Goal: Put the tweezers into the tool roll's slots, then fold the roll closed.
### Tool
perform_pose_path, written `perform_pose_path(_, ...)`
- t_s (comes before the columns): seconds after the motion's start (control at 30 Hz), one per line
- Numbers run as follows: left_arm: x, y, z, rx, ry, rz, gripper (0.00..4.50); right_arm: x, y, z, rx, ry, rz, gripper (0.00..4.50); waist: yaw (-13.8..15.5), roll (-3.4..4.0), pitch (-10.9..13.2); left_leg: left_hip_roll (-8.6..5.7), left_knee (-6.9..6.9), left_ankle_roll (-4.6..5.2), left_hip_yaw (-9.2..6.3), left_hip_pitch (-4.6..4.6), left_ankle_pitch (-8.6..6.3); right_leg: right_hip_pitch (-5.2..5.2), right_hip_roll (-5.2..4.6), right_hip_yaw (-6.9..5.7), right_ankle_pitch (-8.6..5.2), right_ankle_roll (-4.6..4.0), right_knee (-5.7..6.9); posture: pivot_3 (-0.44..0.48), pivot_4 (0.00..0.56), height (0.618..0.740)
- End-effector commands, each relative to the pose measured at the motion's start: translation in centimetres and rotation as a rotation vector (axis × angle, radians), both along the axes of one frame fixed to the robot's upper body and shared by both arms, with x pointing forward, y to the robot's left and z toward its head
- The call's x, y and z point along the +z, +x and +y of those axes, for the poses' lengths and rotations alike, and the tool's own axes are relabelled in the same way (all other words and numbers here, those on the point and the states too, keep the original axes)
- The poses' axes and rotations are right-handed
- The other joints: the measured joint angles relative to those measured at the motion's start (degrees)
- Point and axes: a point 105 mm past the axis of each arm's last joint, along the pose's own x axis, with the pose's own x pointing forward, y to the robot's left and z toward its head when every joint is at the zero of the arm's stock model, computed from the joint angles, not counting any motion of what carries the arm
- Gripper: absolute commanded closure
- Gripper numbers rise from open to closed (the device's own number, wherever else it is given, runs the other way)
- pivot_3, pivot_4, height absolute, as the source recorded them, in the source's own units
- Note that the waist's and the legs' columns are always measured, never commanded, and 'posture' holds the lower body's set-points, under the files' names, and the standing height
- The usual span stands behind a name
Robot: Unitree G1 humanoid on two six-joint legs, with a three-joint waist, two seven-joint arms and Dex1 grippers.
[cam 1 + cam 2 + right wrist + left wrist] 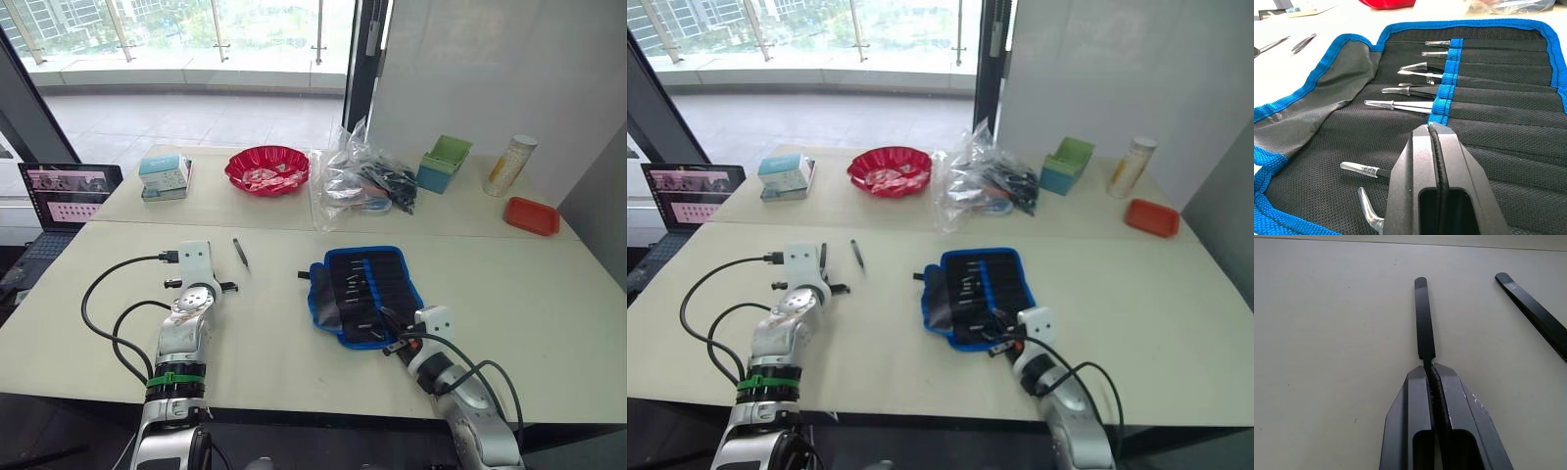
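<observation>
Black tweezers are sitting pinched in the left gripper, presumably awaiting slotting; another is lying centre-left. Right gripper, closed and empty, is hovering over the open tool roll.

left arm: reaches forward low over the counter, wrist level
left claw: black fingers pressed together on a slim black metal tweezer
right arm: angled inward and forward
right claw: black fingers closed together, nothing between them
</observation>
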Motion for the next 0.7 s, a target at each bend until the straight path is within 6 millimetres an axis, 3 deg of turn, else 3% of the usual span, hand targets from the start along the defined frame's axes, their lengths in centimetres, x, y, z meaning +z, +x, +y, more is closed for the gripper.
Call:
perform_pose_path(0.03,0.0,0.0,0.6,0.004,0.002,-0.011,4.47,-0.6,-0.2,0.4,0.014,0.009,0.031,4.50,0.0,0.00,0.0,0.00,0.00,0.00,0.00,0.00,0.00,0.00,0.00,0.00,0.00,0.00,0.00,0.000,0.150,0.740)
perform_pose_path(0.2,3.7,0.5,0.3,-0.060,0.005,-0.185,4.47,-0.6,-0.2,0.5,0.013,0.010,0.034,4.50,-0.1,-0.01,0.0,0.02,0.00,-0.01,0.00,-0.13,0.00,-0.11,0.01,0.00,0.00,0.00,0.00,0.000,0.150,0.740)
perform_pose_path(0.3,7.4,0.4,-3.1,-0.303,0.015,-0.345,4.47,-0.9,-0.4,0.1,0.000,0.011,0.036,4.50,-0.1,-0.02,0.0,0.03,0.00,-0.05,0.00,-0.37,0.03,-0.36,0.02,-0.01,0.00,0.00,0.04,0.000,0.150,0.740)
perform_pose_path(0.4,9.2,-0.2,-6.6,-0.538,0.029,-0.407,4.47,-1.0,-0.7,-0.3,-0.005,0.008,0.036,4.50,-0.1,-0.02,0.0,0.02,0.00,-0.21,0.02,-0.55,0.13,-0.57,0.01,0.01,0.01,0.00,0.13,0.000,0.150,0.740)
perform_pose_path(0.57,9.3,-2.6,-12.9,-1.002,0.234,-0.386,4.47,-0.9,-0.9,-0.5,-0.018,0.005,0.031,4.50,-0.1,0.03,0.0,0.00,0.00,-0.20,0.03,-0.56,0.12,-0.58,0.02,0.01,0.00,0.00,0.10,0.000,0.150,0.740)
perform_pose_path(0.63,8.1,-3.8,-15.6,-1.228,0.354,-0.305,4.47,-0.9,-1.4,-0.3,-0.001,-0.025,0.021,4.50,0.0,0.09,0.1,-0.01,-0.01,-0.19,0.03,-0.57,0.12,-0.59,0.04,0.01,0.00,0.00,0.10,0.000,0.150,0.740)
perform_pose_path(0.7,7.0,-5.0,-16.9,-1.400,0.384,-0.225,4.47,-0.9,-1.7,-0.2,0.001,-0.036,0.017,4.50,0.1,0.17,0.1,-0.06,-0.01,-0.18,0.01,-0.59,0.12,-0.59,0.04,0.00,0.00,0.00,0.09,0.000,0.150,0.740)
